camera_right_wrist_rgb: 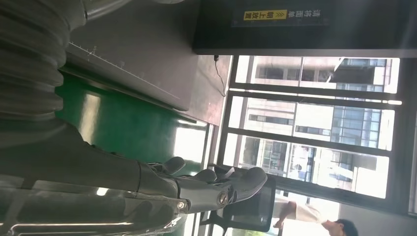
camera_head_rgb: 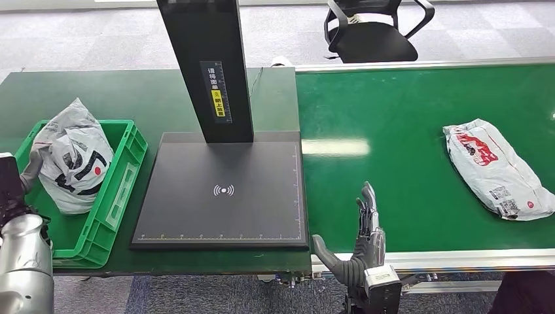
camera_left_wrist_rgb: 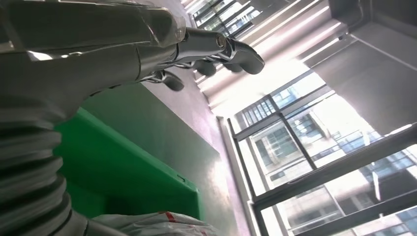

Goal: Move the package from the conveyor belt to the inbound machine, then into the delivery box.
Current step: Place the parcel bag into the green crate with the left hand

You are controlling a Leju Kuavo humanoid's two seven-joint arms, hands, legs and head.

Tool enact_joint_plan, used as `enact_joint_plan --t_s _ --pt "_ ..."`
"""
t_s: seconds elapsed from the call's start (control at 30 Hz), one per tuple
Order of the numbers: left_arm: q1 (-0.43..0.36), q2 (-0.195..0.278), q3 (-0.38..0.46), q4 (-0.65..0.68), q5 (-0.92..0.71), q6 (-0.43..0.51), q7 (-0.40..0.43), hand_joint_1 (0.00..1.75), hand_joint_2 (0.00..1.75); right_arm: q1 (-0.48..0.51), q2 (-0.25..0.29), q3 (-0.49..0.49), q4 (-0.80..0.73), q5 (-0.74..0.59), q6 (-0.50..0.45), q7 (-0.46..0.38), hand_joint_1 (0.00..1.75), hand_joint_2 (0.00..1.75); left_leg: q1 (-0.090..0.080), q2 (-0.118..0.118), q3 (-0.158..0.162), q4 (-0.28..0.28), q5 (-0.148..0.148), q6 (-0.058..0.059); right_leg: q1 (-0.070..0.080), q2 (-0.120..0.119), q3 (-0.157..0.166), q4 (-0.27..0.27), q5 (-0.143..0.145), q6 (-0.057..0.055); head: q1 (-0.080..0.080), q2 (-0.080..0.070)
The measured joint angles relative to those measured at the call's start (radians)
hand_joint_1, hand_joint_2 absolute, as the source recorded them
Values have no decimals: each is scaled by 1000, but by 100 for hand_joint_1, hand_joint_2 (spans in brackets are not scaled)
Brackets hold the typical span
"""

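Where legible, package (camera_head_rgb: 494, 168) shows red print.

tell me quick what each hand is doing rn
left hand: open, holding nothing
right hand: open, holding nothing, above the conveyor belt's near edge

The black post (camera_head_rgb: 211, 69) of the inbound machine carries a vertical label (camera_head_rgb: 216, 91) with white Chinese characters above a yellow patch; the characters are too small to read for certain. The same label (camera_right_wrist_rgb: 279, 14) appears sideways in the right wrist view. The machine's black plate (camera_head_rgb: 222, 196) bears a white wireless-signal symbol (camera_head_rgb: 224, 190). The package (camera_head_rgb: 495, 169) on the conveyor belt (camera_head_rgb: 406, 150) has red print and a small barcode label, both illegible. The bagged package (camera_head_rgb: 73, 157) in the green delivery box (camera_head_rgb: 121, 180) shows bold black marks and a red dot.
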Motion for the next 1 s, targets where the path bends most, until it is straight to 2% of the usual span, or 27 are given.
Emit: enact_joint_plan --t_s 0.13,0.3,0.43,0.6,0.7,0.77,0.87,0.93,1.0 --pt "109 -65 -14 -197 63 14 -33 0 175 4 2 -2 0 -2 -12 0 0 175 0 1 0 0 -1 -1 0 0 -1 0 0 0 0 0" --pt "307 -168 -77 -526 172 117 -117 0 175 15 3 -4 0 -8 -35 0 0 175 0 2 0 0 -2 -1 0 1 -1 0 0 0 0 0" --pt "471 -239 -162 -791 197 191 -121 0 175 22 3 -4 0 -19 -49 -2 0 175 0 2 -1 0 -3 -1 0 1 -1 -1 -1 0 0 0" --pt "676 -352 -307 -1079 154 207 -121 0 175 27 2 -2 0 -36 -66 -11 0 175 -1 1 0 0 -4 0 -1 1 -1 -1 -1 1 0 0" --pt "751 -376 -431 -1125 178 188 -121 0 175 27 1 -1 0 -42 -74 -13 0 175 -1 -1 0 0 -4 0 -1 0 0 -2 -1 1 0 0" --pt "774 -379 -520 -1104 202 121 -121 0 175 27 0 -1 0 -43 -75 -13 0 175 -1 -1 0 0 -3 0 -1 0 1 -1 -1 1 0 0" --pt "779 -389 -620 -1009 214 -41 -119 0 175 27 0 1 0 -43 -71 -11 0 175 -1 -1 2 0 -3 0 -1 0 3 -1 -1 1 0 0" --pt "778 -401 -653 -918 199 -139 -119 0 175 27 0 1 0 -40 -65 -10 0 175 -1 -1 3 0 -3 0 -1 0 4 -1 -1 1 0 0" --pt "779 -415 -668 -836 171 -197 -118 0 175 28 0 1 0 -37 -59 -10 0 175 -1 -1 3 0 -3 0 -1 0 4 -1 -1 1 0 0"
